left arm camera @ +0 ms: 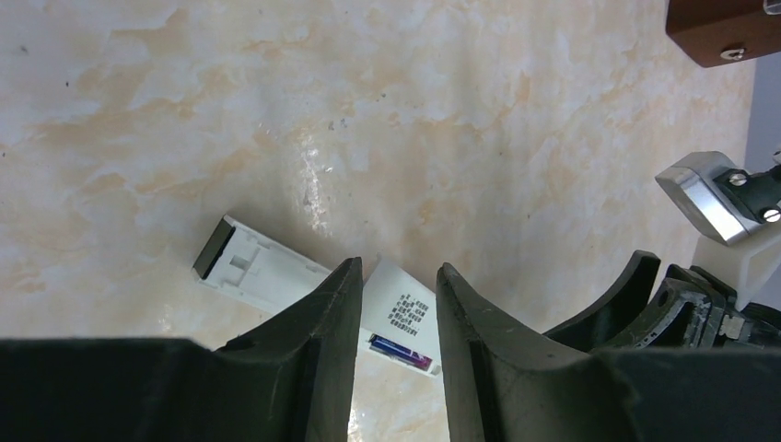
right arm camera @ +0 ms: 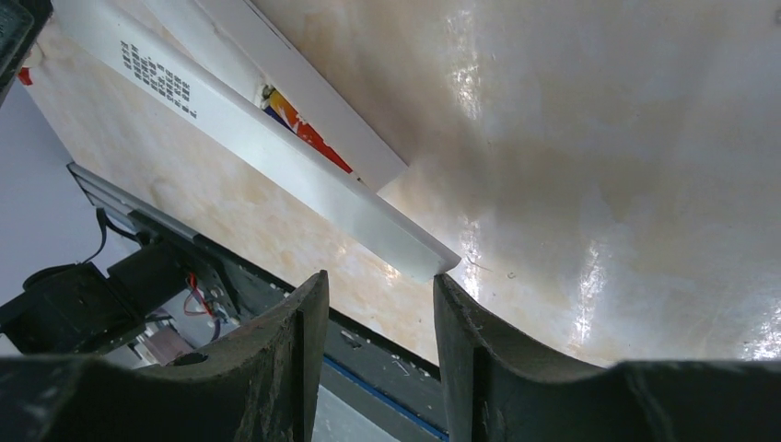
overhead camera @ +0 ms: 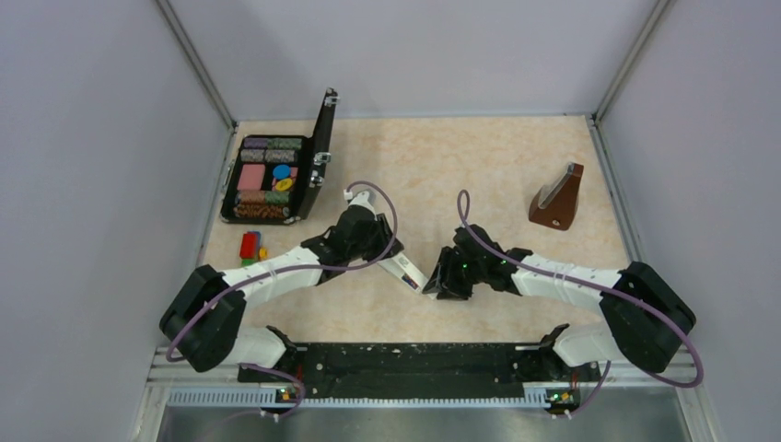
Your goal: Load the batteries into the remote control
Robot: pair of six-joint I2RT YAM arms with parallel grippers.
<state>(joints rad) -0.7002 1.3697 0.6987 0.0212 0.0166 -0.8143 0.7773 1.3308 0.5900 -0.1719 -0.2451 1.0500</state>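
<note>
I judge loading half done: the remote control (overhead camera: 406,273), well left of the metronome (overhead camera: 558,197), shows one battery (right arm camera: 308,135) in its open bay; my right gripper (right arm camera: 378,278) stands part shut at the remote's end, my left gripper (left arm camera: 398,269) straddles the remote, grip unclear.

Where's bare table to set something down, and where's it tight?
Bare: rear centre, between chip case and metronome; also the near strip along the black rail. Tight: mid-table, where left gripper and right gripper meet at the remote control.
</note>
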